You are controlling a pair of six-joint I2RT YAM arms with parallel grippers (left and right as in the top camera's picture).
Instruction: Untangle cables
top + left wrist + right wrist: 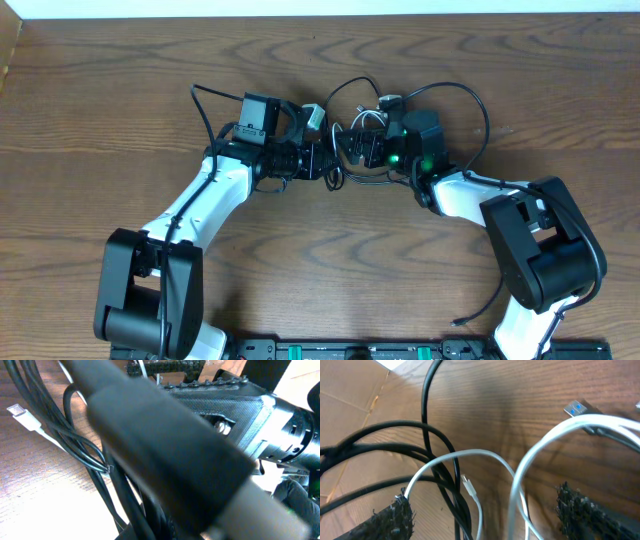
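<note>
Cables (366,120) hang in one tangle, partly raised off the tabletop (120,60), upper centre of the overhead view, between the two wrists. Black loops arch out toward the upper right.

Overhead view only: both arms meet at the tangle, the left arm (200,200) from lower left and the right arm (470,195) from lower right. Individual cords cannot be separated there. The left fingers (326,162) merge with the dark cords. They are closed, but whether they hold a cord cannot be told.

Right wrist view only: the right fingers (395,516) stand wide apart at the lower left and lower right of the frame, gripping nothing. The white cable (485,455) loops through the gap between them, and one run meets the tip of the lower-left finger. Black cables (395,450) enter from the left edge and cross the white loop. A plug with a blue insert (577,408) lies at upper right. A small white plug (468,485) sits near centre.

Left wrist view: a blurred black bar (165,455) crosses the frame diagonally and hides most of it, this arm's own fingers included. Left of it, more of the black cables and a white plug end (17,411) rest on the wood. The ridged black part (235,405) at upper right is the right gripper's body.
</note>
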